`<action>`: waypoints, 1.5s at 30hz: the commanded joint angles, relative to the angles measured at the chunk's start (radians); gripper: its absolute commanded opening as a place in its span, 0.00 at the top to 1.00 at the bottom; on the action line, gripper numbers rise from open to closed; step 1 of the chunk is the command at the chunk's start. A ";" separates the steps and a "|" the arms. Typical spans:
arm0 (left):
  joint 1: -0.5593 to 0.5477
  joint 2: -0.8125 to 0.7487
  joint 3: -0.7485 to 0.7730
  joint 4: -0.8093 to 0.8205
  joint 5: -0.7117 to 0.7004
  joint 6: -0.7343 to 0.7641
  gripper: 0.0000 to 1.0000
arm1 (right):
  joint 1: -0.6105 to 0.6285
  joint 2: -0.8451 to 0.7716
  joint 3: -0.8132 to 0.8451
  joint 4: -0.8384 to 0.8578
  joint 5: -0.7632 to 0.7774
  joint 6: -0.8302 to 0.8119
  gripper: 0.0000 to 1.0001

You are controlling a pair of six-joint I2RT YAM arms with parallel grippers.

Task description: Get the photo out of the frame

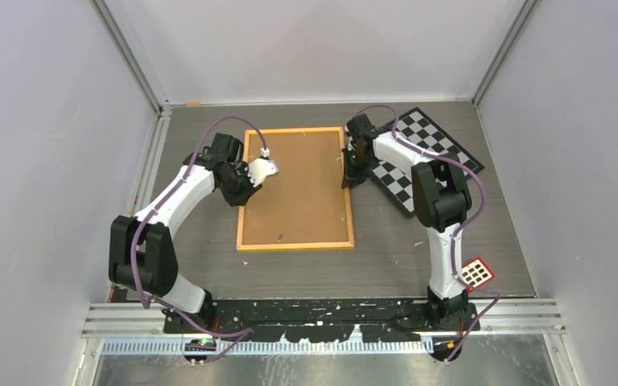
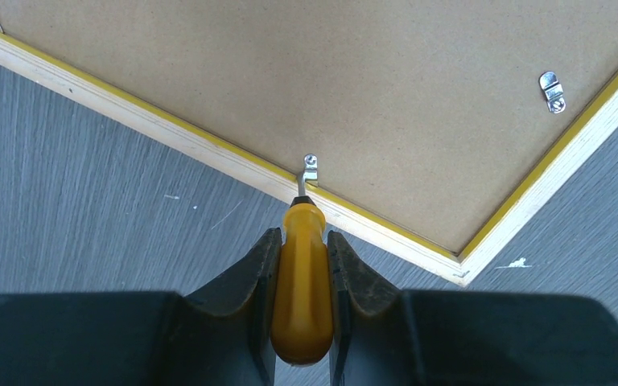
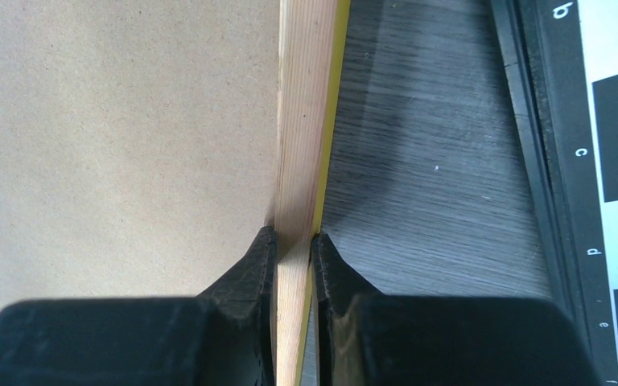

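The frame (image 1: 294, 244) lies face down mid-table, its brown backing board (image 1: 298, 189) up inside the yellow-orange border. The photo is hidden under that board. At the frame's left edge, my left gripper (image 1: 245, 178) is shut on a yellow-handled screwdriver (image 2: 303, 281). The screwdriver's tip rests at a small metal clip (image 2: 310, 167) on the border (image 2: 209, 153). In the left wrist view the gripper (image 2: 303, 249) pinches the handle on both sides. My right gripper (image 1: 348, 178) is shut on the frame's right border (image 3: 306, 121), and in its own view the gripper (image 3: 294, 241) has one finger on each side of the wooden rail.
A black-and-white checkerboard (image 1: 422, 157) lies at the back right, just beyond the right gripper. A small red-edged card (image 1: 476, 273) lies on the table by the right arm's base. Another clip (image 2: 553, 90) sits near the frame's corner. Grey walls close in three sides.
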 commanded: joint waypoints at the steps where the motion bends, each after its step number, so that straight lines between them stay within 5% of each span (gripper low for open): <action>1: -0.021 0.006 0.001 -0.104 0.085 -0.064 1.00 | 0.007 0.046 -0.053 0.003 0.065 0.009 1.00; 14: -0.032 0.013 -0.015 -0.138 0.140 -0.129 1.00 | 0.006 0.050 -0.055 0.007 0.065 0.027 1.00; 32: -0.032 -0.027 -0.170 0.133 0.264 -0.615 1.00 | 0.006 0.049 -0.069 0.006 0.065 0.031 1.00; 40: 0.035 -0.125 -0.147 0.210 0.300 -0.663 1.00 | 0.007 0.021 -0.076 0.006 0.069 -0.011 0.99; 41: 0.048 -0.140 -0.144 0.226 0.303 -0.673 1.00 | 0.007 0.017 -0.072 0.004 0.064 -0.020 0.97; 45: 0.111 -0.217 -0.161 0.355 0.342 -0.793 1.00 | 0.002 -0.034 -0.048 -0.020 0.037 -0.095 0.60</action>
